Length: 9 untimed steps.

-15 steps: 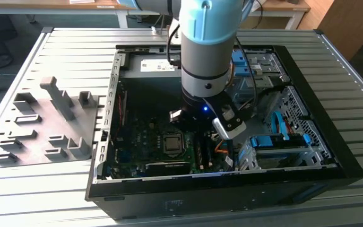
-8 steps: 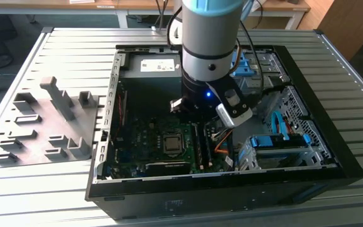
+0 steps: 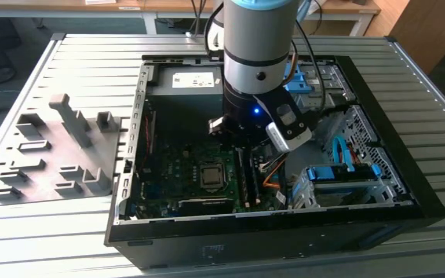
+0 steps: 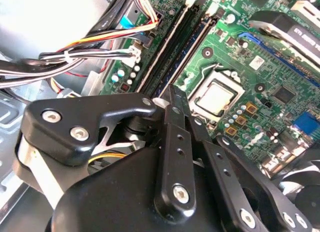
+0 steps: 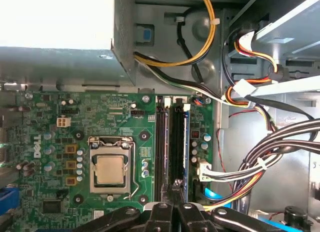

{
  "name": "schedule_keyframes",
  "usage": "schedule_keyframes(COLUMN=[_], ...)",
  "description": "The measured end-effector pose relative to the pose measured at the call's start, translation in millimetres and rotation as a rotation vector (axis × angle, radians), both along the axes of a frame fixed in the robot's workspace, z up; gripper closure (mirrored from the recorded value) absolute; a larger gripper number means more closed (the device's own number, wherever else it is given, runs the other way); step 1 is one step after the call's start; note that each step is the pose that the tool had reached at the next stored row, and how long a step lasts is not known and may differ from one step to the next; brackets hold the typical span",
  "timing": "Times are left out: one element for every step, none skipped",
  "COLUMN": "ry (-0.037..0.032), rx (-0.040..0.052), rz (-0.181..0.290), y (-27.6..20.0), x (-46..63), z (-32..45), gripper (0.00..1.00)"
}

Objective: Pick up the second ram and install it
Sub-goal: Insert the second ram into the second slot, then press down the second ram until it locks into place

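Note:
The second ram (image 5: 177,142) is a thin dark stick standing on edge in a memory slot of the green motherboard (image 5: 50,117), beside the CPU socket (image 5: 110,170). In the second wrist view the same ram (image 4: 186,47) runs away from my fingertips. My gripper (image 5: 177,184) is shut, its black fingers (image 4: 172,122) pinched on the stick's top edge. A neighbouring black slot (image 5: 160,142) lies parallel, close beside it. In the exterior view my gripper (image 3: 242,142) reaches down into the open computer case, above the ram slots (image 3: 247,174).
Bundles of coloured cables (image 5: 260,167) crowd the slots on the side away from the CPU socket. The power supply (image 3: 188,81) and drive cages (image 3: 338,179) stand inside the case (image 3: 431,202). A grey holder tray (image 3: 53,150) with blocks lies on the table at the exterior view's left.

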State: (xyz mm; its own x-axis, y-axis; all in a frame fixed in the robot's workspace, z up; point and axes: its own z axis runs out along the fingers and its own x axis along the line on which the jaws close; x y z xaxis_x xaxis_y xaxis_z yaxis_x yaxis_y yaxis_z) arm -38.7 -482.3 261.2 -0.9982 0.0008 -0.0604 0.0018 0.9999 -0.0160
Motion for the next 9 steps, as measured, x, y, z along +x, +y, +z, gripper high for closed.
schedule_keyframes(ry=[0.0, 0.0, 0.0001, 0.0, 0.0, 0.0, 0.0, 0.0, 0.0], rx=[-0.0001, 0.0, -0.0001, -0.0001, 0.0, -0.0001, -0.0001, 0.0, -0.0001], rz=[0.0, 0.0, 0.0, 0.0, 0.0, 0.0, 0.0, 0.0, 0.0], y=[0.0, 0.0, 0.0, 0.0, 0.0, 0.0, 0.0, 0.0, 0.0], x=[0.0, 0.0, 0.0, 0.0, 0.0, 0.0, 0.0, 0.0, 0.0], z=[0.1, 0.2, 0.3, 0.4, 0.5, 0.6, 0.6, 0.7, 0.8], gripper=[0.9, 0.9, 0.9, 0.9, 0.9, 0.9, 0.9, 0.9, 0.9])
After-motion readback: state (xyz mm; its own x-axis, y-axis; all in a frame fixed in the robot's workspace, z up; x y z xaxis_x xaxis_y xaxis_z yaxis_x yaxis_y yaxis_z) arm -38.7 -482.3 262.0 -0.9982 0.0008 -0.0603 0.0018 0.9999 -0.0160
